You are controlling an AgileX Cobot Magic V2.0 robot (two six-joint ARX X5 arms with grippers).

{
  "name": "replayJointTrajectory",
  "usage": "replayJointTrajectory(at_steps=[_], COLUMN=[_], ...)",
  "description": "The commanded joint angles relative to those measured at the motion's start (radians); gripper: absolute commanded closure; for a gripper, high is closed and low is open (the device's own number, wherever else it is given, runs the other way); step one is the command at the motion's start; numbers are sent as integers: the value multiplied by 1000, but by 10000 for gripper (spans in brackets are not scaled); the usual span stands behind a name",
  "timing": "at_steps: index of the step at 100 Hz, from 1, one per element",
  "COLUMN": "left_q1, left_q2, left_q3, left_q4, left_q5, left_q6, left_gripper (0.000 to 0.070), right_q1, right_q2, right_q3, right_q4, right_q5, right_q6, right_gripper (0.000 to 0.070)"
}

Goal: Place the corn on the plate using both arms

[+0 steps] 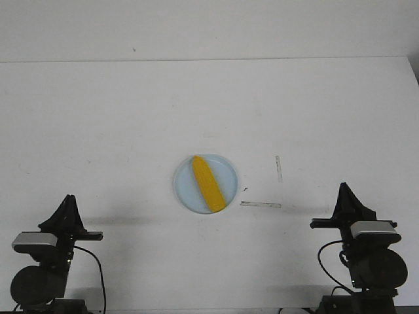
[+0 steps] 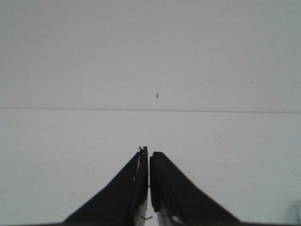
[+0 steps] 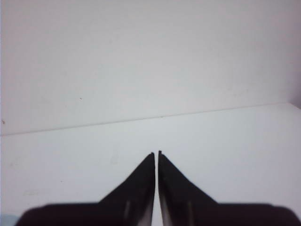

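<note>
The corn point(image 1: 208, 184) lies diagonally on the plate point(image 1: 185, 190) at table centre, tip toward 11 o'clock. The left gripper point(image 1: 69, 201) at 8 o'clock and the right gripper point(image 1: 343, 190) at 4 o'clock both stand well apart from it, jaws pressed together, empty. Placement appears complete; no further move seems required.
</note>
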Motion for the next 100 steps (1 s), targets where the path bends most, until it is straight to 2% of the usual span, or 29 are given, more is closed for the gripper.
replayJointTrajectory(at_steps=[1, 100], left_q1=[0, 0], left_q2=[-1, -13], left_q3=[6, 0], left_q4=[12, 2], left_q5=[1, 1], left_q6=[13, 14], left_gripper=[699, 699], right_q1=[0, 0], right_q2=[-1, -1], right_q3=[2, 2], right_q4=[9, 9], right_q5=[3, 3], right_q6=[13, 13], right_gripper=[690, 690])
